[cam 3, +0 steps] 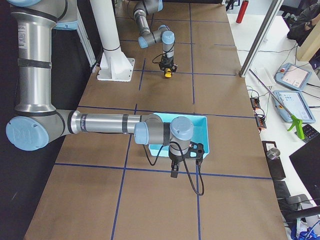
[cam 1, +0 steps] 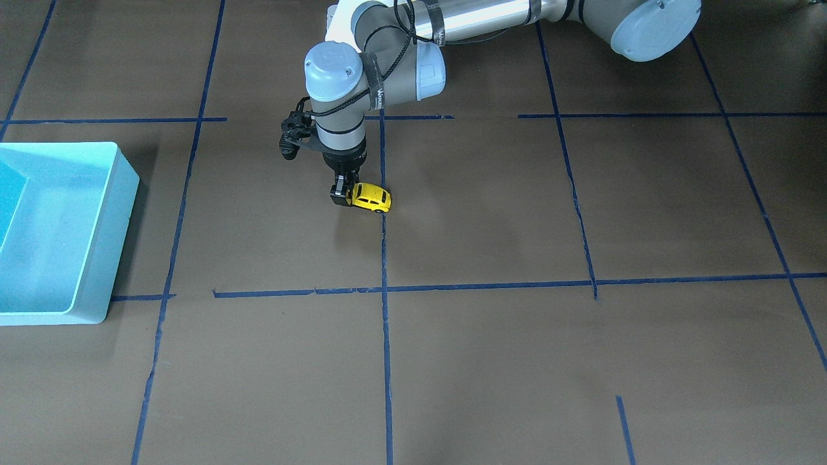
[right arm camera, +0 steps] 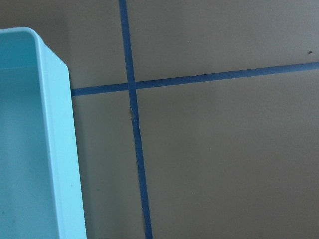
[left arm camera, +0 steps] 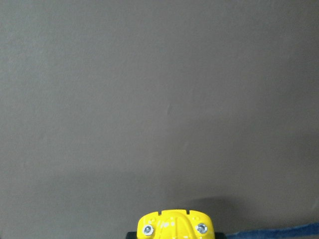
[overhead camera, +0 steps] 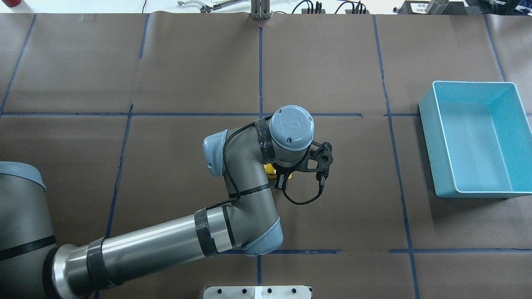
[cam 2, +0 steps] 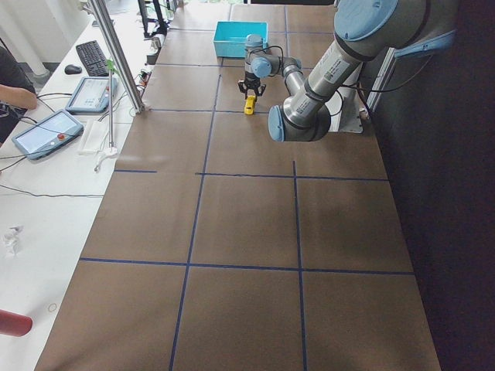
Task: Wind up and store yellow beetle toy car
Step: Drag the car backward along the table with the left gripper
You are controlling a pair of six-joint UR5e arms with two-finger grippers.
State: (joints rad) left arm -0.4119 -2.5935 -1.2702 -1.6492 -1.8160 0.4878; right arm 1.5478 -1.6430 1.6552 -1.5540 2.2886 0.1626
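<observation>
The yellow beetle toy car (cam 1: 373, 197) rests at the table's middle, on a blue tape line. My left gripper (cam 1: 341, 196) comes straight down on the car's end and is shut on it. From overhead the wrist hides most of the car (overhead camera: 270, 170). In the left wrist view only the car's rounded end (left arm camera: 175, 225) shows, at the bottom edge. The light blue bin (overhead camera: 428, 137) stands far off toward my right side. My right gripper (cam 3: 174, 172) hangs over the table just beside the bin (cam 3: 202, 131); whether it is open or shut, I cannot tell.
Blue tape lines (cam 1: 385, 290) split the brown table into squares. The right wrist view looks down at the bin's rim (right arm camera: 56, 149) and a tape crossing. A side desk holds tablets (cam 2: 45, 131), a keyboard (cam 2: 94, 54) and a person's arm (cam 2: 11, 81).
</observation>
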